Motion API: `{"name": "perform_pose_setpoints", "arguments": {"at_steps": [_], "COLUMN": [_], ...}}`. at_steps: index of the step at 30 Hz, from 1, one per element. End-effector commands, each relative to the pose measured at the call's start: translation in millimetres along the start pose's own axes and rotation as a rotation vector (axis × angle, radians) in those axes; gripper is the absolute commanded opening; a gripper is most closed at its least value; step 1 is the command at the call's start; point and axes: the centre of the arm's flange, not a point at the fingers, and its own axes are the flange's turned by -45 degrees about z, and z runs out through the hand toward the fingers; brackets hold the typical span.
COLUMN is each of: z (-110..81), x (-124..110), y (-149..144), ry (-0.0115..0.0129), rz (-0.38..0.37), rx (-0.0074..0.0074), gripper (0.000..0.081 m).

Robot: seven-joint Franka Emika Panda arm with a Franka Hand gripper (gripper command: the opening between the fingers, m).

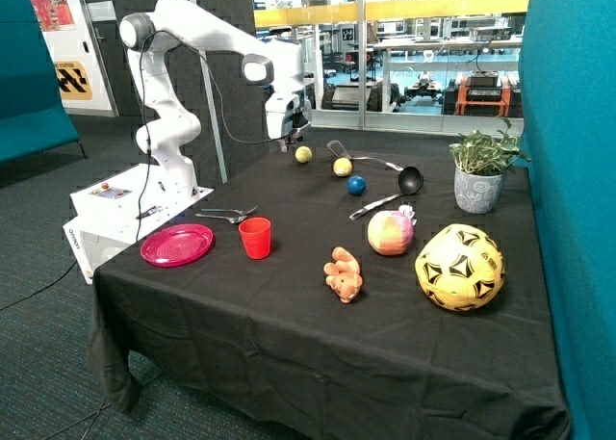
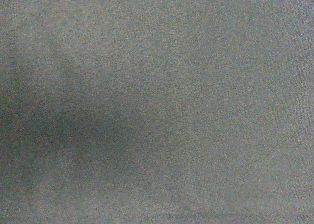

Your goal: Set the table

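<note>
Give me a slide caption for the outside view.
Pincer above the table's far edge; plate, cup and fork grouped near.

five balls (image 1: 459, 266) (three small), one cup (image 1: 255, 238)

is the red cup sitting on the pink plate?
No, the red cup stands on the black cloth beside the pink plate, with a gap between them.

Pink plate (image 1: 177, 245), red cup (image 1: 255, 238), black tablecloth (image 1: 289, 324) (plain), yellow-black patterned ball (image 1: 459, 267).
</note>
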Motion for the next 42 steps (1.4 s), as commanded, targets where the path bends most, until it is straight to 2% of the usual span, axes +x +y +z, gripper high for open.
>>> {"name": "perform_pose_setpoints", "arguments": {"at_steps": [1,3,4,5,6,7,9,15,21,27,42], "z": [-0.7,-0.4,-0.3,-0.4,-0.5,-0.5,-0.5,0.5,4.6,11.0,27.4], "x": [1,1,0,0,0,0,-1,-4,-12,-28,-71], "y": [0,3,4,5,6,7,9,19,39,65,111], "ry": [-0.0013,-0.0013,-0.0013,-0.0012,-0.0012,-0.0012,-0.0012,-0.001,-0.0006,-0.0003,0.0001], "rz": [-0.046,-0.041,-0.036,-0.015,-0.011,-0.009,-0.001,0.039,0.129,0.203,0.293], "rx": [-0.0082,-0.0082,-0.0082,-0.0082,-0.0082,-0.0082,-0.0082,-0.0082,-0.0083,-0.0083,-0.0083], "gripper": [0.0808,0.0808,0.0733,0.0525,0.042,0.0368,0.0328,0.0316,0.0321,0.0322,0.0326]}}
